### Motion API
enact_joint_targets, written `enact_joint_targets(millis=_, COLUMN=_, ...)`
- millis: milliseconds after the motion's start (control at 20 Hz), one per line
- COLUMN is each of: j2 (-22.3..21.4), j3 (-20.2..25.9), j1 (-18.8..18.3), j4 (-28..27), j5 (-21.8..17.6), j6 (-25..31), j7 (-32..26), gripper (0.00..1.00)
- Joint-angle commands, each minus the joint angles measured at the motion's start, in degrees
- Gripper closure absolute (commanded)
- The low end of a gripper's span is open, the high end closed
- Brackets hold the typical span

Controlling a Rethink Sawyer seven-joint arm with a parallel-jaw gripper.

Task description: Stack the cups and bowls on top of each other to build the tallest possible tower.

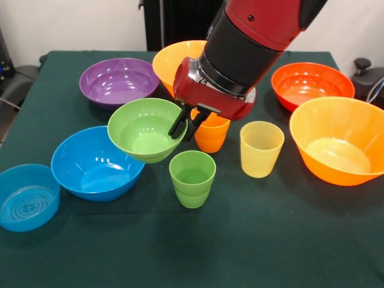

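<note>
Gripper (185, 127) clamped on rim of small green bowl (147, 130), bowl lifted and tilted, its edge over the medium blue bowl (96, 163). Green cup (192, 178) upright just below gripper, nothing on it. Orange cup (211, 134) directly behind fingers; pale yellow cup (261, 149) further right. Purple bowl (119, 81) up-left, translucent blue bowl (27, 197) far lower-left. Red-orange bowl (312, 85) and big orange bowl (339, 139) to right. No readable writing anywhere.

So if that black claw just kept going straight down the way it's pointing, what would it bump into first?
The gripper is already clamped on the rim of the small glossy green plastic bowl. Carried straight down, the bowl would probably meet the green ribbed plastic cup, though depth is unclear.
</note>
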Motion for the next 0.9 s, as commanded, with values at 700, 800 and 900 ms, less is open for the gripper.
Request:
enact_joint_targets(millis=700, j2=3.7, j3=-0.7, j1=5.0, j4=-4.3, j5=4.7, j6=7.6, j7=15.3, gripper=1.0)
enact_joint_targets(millis=800, j2=4.1, j3=-1.0, j1=5.2, j4=-4.9, j5=5.1, j6=8.3, j7=15.6, gripper=1.0)
enact_joint_targets(millis=900, j2=4.7, j3=-1.3, j1=5.5, j4=-5.8, j5=5.5, j6=8.9, j7=15.9, gripper=1.0)
